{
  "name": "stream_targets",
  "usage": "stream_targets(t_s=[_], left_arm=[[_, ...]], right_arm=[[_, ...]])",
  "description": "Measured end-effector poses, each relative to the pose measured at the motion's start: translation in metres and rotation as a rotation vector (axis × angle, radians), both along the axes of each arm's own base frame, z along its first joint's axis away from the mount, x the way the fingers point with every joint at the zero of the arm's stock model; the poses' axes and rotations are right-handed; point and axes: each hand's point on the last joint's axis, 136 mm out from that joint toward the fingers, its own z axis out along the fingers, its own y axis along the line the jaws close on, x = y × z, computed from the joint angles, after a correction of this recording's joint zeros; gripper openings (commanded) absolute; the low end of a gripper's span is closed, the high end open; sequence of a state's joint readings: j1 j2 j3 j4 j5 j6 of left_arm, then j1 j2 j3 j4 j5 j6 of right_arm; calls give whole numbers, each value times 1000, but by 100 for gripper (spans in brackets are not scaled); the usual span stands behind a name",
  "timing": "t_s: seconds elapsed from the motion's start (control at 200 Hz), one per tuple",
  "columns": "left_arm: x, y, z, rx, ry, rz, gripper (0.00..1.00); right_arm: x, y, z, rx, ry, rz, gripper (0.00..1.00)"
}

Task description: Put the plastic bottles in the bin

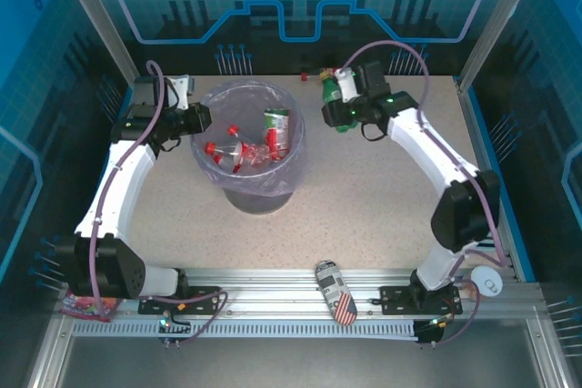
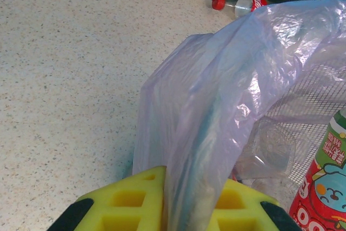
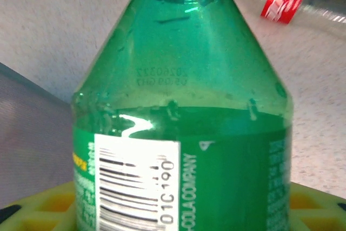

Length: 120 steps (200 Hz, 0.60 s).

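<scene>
A: Right arm status?
B: The right claw (image 1: 340, 112) is closed on the green plastic bottle (image 1: 333, 97). It is over the far side of the speckled beige desk (image 1: 382, 197), to the right of the round grey bin lined with a translucent pale-lilac plastic bag (image 1: 259, 199) and apart from it. In the right wrist view the green bottle (image 3: 184, 106) sits between the yellow pads (image 3: 319, 204), with its barcode label facing the lens.
A: Left arm?
B: The left claw (image 1: 202, 121) is at the bin's left rim. In the left wrist view its yellow pads (image 2: 130, 204) sit either side of a fold of the bag (image 2: 216, 106), pinching the lined rim.
A: Bin contents?
B: Several clear plastic bottles with red caps (image 1: 232, 152) lie inside. One taller can with a red-and-green label (image 1: 277, 132) stands toward the right wall.
A: Outside the bin?
B: One clear red-capped bottle (image 2: 240, 4) lies on the desk by the far edge. A flag-patterned can (image 1: 336, 291) lies on the front rail (image 1: 273, 293) between the arm bases.
</scene>
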<state>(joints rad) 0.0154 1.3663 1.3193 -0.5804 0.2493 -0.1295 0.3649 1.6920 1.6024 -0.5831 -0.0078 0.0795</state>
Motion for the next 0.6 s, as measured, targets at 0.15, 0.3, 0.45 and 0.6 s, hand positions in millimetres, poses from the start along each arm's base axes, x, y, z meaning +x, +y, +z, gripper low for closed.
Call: stream_targets(t_s=[0.15, 0.3, 0.45, 0.6], left_arm=[[-1, -9, 0, -1, 0, -24, 0], [-3, -19, 0, -1, 0, -51, 0], [-5, -28, 0, -5, 1, -77, 0], [-6, -35, 0, -5, 1, -94, 0]], right_arm=[[-20, -10, 46, 16, -87, 15, 53], [-42, -5, 74, 56, -131, 88, 52], [-63, 13, 98, 110, -179, 226, 53], [-80, 44, 114, 134, -215, 366, 53]])
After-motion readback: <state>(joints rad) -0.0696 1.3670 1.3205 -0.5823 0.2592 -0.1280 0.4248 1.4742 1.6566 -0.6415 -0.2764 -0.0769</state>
